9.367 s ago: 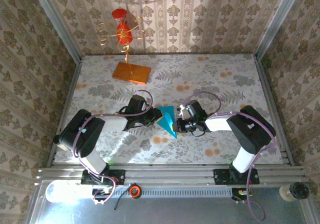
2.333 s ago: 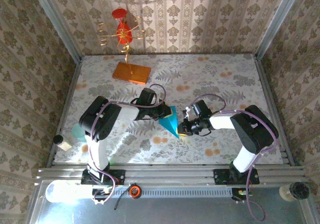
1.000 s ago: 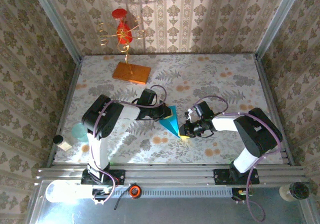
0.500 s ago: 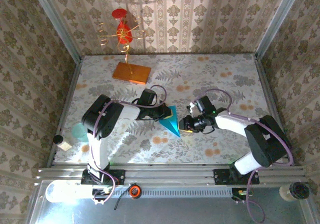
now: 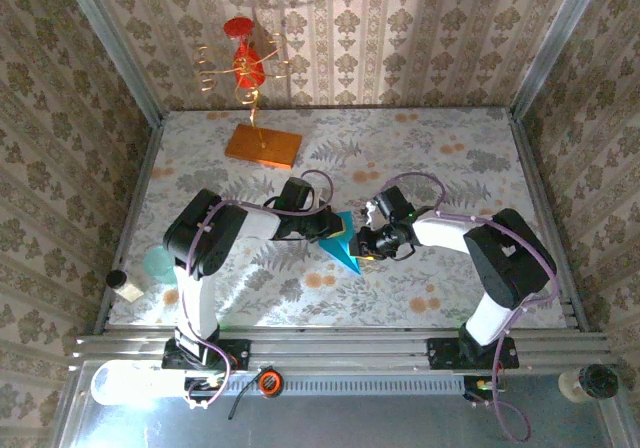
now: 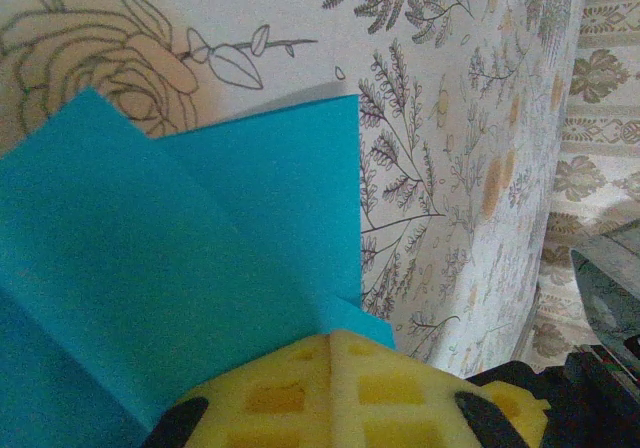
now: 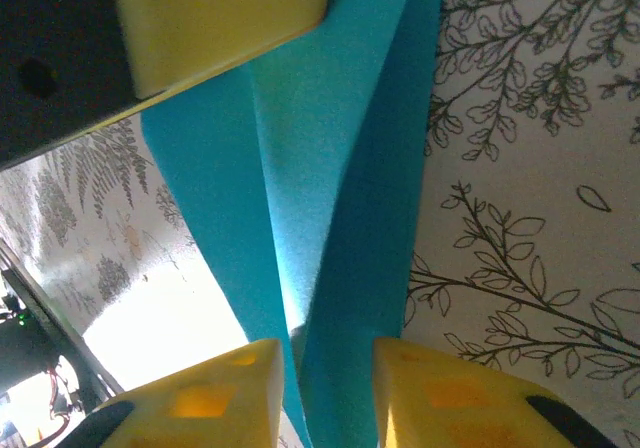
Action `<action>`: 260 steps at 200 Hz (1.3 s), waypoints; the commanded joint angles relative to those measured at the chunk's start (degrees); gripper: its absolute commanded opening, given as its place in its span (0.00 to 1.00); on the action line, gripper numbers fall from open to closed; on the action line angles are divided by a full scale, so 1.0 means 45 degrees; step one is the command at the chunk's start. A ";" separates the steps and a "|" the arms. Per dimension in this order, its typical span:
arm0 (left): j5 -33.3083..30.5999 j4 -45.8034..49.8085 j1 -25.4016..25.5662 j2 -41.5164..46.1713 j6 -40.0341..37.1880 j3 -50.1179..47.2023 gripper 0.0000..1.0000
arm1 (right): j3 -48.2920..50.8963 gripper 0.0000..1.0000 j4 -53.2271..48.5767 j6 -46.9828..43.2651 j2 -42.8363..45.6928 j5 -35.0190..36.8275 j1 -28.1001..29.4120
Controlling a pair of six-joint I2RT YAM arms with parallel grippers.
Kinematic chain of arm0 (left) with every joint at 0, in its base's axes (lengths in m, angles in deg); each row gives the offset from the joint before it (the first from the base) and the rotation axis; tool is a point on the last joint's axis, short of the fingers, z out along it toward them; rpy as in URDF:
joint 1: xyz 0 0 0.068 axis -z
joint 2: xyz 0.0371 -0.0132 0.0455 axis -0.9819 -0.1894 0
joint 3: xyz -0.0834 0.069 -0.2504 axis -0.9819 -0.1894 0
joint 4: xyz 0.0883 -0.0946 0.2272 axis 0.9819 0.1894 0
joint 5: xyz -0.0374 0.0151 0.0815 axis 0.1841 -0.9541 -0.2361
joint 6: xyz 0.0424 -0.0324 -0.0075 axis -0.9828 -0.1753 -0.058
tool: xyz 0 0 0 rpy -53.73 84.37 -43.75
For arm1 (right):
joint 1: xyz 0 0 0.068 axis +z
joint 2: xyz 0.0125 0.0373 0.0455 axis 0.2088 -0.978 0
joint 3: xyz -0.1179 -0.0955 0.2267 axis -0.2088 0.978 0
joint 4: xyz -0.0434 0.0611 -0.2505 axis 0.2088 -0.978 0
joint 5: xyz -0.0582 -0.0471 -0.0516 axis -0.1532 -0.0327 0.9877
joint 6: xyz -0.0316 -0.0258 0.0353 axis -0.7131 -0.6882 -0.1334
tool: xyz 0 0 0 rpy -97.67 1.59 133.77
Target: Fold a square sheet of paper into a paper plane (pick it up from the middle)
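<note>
Top external: plane (image 5: 340, 246) lies flat on the table (image 5: 450, 168), near its centre, between the two grippers.
Left gripper (image 5: 330, 230): fingers pressed together, tips down on the plane's wide end.
Left wrist: joined yellow fingers (image 6: 390, 388) rest on overlapping blue flaps.
Right gripper (image 5: 362, 248): at the plane's right edge.
Right wrist: fingers (image 7: 450, 398) stand apart, straddling a raised fold; cannot tell whether they pinch it.

top: high, rear, looking down | wrists: close, facing table (image 5: 450, 168) | shared: paper plane (image 5: 340, 248)
</note>
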 commanded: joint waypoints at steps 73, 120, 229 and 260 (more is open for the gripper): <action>-0.0298 0.0742 0.0074 -0.0442 -0.0189 -0.0062 0.08 | -0.0441 0.28 0.0137 -0.0053 -0.0097 0.0141 0.0030; -0.0298 0.0770 0.0084 -0.0443 -0.0195 -0.0061 0.08 | -0.0366 0.23 0.0342 0.0149 -0.0104 0.0207 -0.0003; -0.0313 0.1026 0.0085 -0.0200 -0.0351 0.0161 0.09 | 0.0033 0.15 0.0362 0.0293 -0.0570 0.0322 -0.0126; -0.0338 0.1076 0.0084 -0.0199 -0.0372 0.0172 0.09 | 0.0052 0.15 0.0303 0.0313 -0.0751 0.0421 -0.0144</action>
